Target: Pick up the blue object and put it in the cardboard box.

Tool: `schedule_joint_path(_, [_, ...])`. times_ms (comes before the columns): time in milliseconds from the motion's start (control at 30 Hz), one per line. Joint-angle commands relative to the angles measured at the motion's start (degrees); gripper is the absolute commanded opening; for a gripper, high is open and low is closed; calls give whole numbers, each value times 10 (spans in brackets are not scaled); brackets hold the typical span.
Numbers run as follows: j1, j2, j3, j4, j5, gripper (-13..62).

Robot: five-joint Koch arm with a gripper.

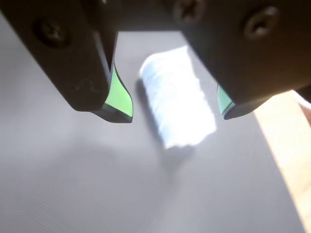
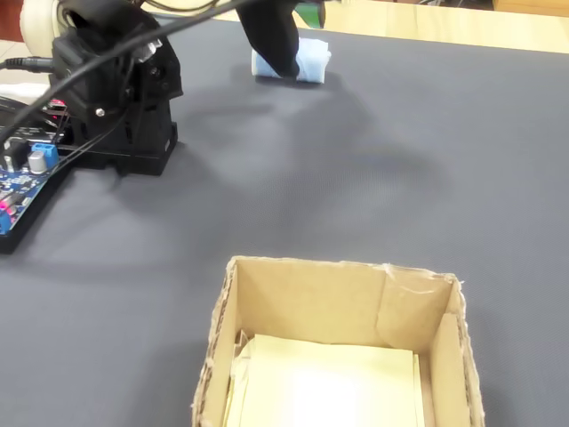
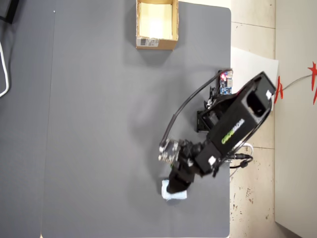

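The blue object (image 1: 177, 99) is a pale blue-white soft roll lying on the dark grey mat. My gripper (image 1: 173, 110) hangs open just above it, one green-padded jaw on each side, with a gap between each pad and the roll. In the fixed view one black finger (image 2: 274, 40) stands in front of the blue object (image 2: 307, 60). Seen from overhead, the gripper (image 3: 175, 189) covers part of the blue object (image 3: 171, 197) near the mat's lower edge. The cardboard box (image 3: 156, 43) sits open at the top of the mat, far from the arm, with its pale yellow inside showing (image 2: 311, 298).
The arm's black base (image 2: 124, 107) and a blue circuit board (image 2: 22, 182) stand at the left of the fixed view. A wooden table strip (image 1: 291, 145) borders the mat close to the roll. Bare mat lies between the roll and the box.
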Motion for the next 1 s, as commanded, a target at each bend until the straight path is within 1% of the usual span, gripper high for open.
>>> schedule_joint_path(0, [-10, -3, -46, 9, 46, 330])
schedule_joint_path(133, [-43, -35, -96, 74, 46, 329])
schedule_joint_path(333, [-103, -83, -155, 107, 37, 328])
schedule_joint_path(500, [-131, -139, -202, 101, 25, 328])
schedule_joint_path(667, [-133, -190, -212, 54, 25, 327])
schedule_joint_path(767, [-125, -217, -204, 22, 25, 308])
schedule_joint_path(867, [-109, -221, -207, 23, 26, 264])
schedule_joint_path(967, [-93, -224, -203, 16, 27, 186])
